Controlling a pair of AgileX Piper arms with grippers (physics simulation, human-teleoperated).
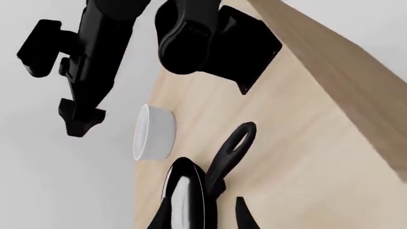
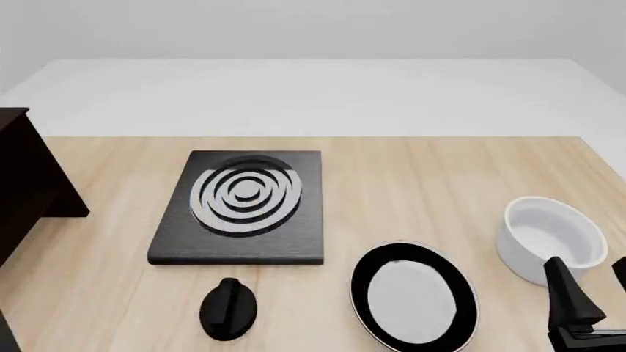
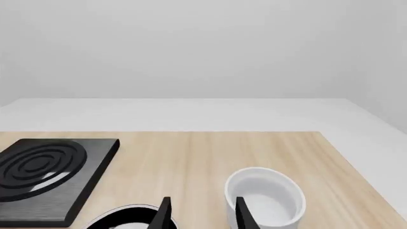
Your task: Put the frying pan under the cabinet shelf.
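No legible writing on anything. Pan [image 2: 414,295] sat near table [image 2: 440,183] front edge, glossy black rim, pale grey inside; looped handle showed in left wrist view only. Cabinet [image 2: 25,183], near-black flat panels, stood at far left, well apart from pan. Slab [image 2: 242,207], matte black with grey rings, lay between. Oval knob [image 2: 229,308] before slab. White bowl [image 2: 550,237] right of pan. My right gripper [image 3: 202,212] was parted, empty. My left gripper [image 1: 203,217] seemed parted, possibly around pan's edge; could not tell.

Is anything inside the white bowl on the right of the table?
The round white bowl shows only bare white interior in the front and right wrist views; the right gripper's fingers cover part of its near rim.
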